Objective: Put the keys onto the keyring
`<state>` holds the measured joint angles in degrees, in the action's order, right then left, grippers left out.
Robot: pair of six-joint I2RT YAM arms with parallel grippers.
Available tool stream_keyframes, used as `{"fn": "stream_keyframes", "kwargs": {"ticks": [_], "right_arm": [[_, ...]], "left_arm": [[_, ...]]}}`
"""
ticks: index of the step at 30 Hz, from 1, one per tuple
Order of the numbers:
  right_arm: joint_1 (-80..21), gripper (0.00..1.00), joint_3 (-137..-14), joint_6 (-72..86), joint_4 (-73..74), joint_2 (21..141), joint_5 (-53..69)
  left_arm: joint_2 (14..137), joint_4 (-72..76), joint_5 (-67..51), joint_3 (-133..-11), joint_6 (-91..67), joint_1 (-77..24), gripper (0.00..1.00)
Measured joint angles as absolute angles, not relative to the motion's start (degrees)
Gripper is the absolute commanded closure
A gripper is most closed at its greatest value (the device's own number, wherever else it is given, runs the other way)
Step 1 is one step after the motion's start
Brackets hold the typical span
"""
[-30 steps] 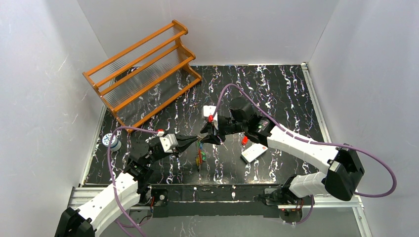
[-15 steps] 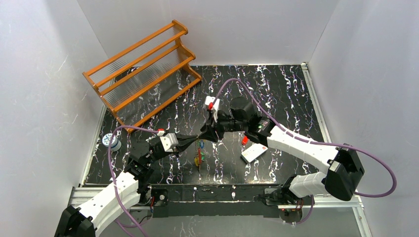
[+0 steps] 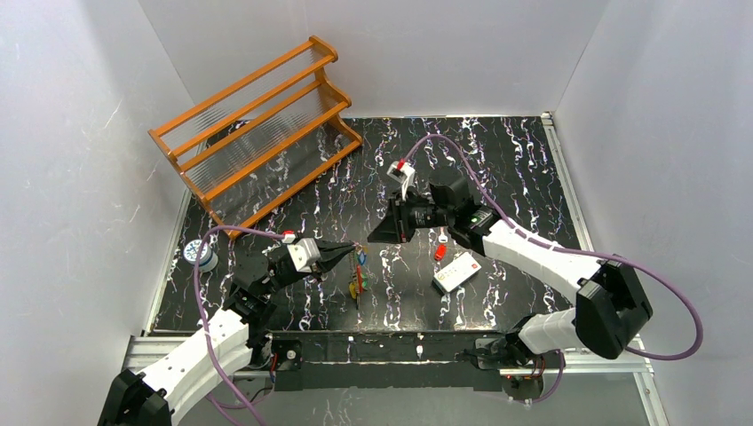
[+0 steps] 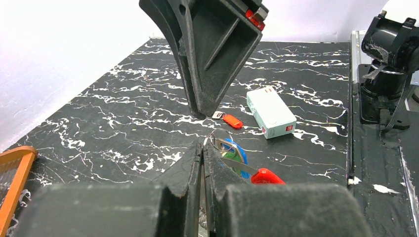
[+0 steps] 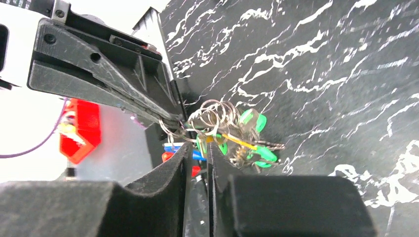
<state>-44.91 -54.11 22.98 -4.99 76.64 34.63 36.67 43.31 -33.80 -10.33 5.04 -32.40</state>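
Observation:
My left gripper (image 3: 349, 251) is shut on the wire of the keyring (image 4: 218, 140). A bunch of the keys (image 3: 359, 273) hangs from the ring, with blue (image 4: 238, 154), red (image 4: 267, 176) and green (image 5: 257, 123) heads. My right gripper (image 3: 373, 236) hovers just right of the bunch and apart from it. Its fingers (image 4: 205, 59) point nearly level to the left. In the right wrist view its jaws (image 5: 197, 146) stand a narrow gap apart with nothing between them, and the keyring coils (image 5: 213, 114) lie just beyond the tips. One loose red key (image 3: 439, 252) lies on the table.
A white rectangular box with a red dot (image 3: 456, 272) lies right of the loose key. An orange wooden rack (image 3: 257, 124) stands at the back left. A small white and blue roll (image 3: 202, 256) sits at the left table edge. The right arm's base (image 4: 385, 74) stands near.
My right gripper has drawn back a little to the right, away from the keyring, and its jaws have narrowed. The left gripper and the hanging keys have stayed put.

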Motion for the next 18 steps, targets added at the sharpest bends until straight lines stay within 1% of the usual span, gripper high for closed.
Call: {"fn": "stream_keyframes", "kwargs": {"ticks": [4,7,11,13,18], "right_arm": [[-42.22,0.76,-52.34,28.77,-7.07,78.3,39.94],[-42.17,0.67,-52.25,31.57,-8.82,79.57,43.51],[-42.24,0.61,-52.14,34.3,-11.62,80.16,47.13],[-42.24,0.61,-52.05,35.44,-13.06,80.4,48.58],[-42.24,0.64,-51.96,37.28,-15.05,81.47,50.41]], "left_arm": [[36.67,43.27,-33.47,-10.22,4.86,-32.4,1.0],[36.69,43.29,-33.43,-10.22,4.86,-32.4,1.0],[36.91,43.29,-33.43,-10.22,4.84,-32.4,1.0],[37.04,43.27,-33.43,-10.22,4.84,-32.4,1.0],[37.08,43.27,-33.45,-10.22,4.82,-32.4,1.0]]}}
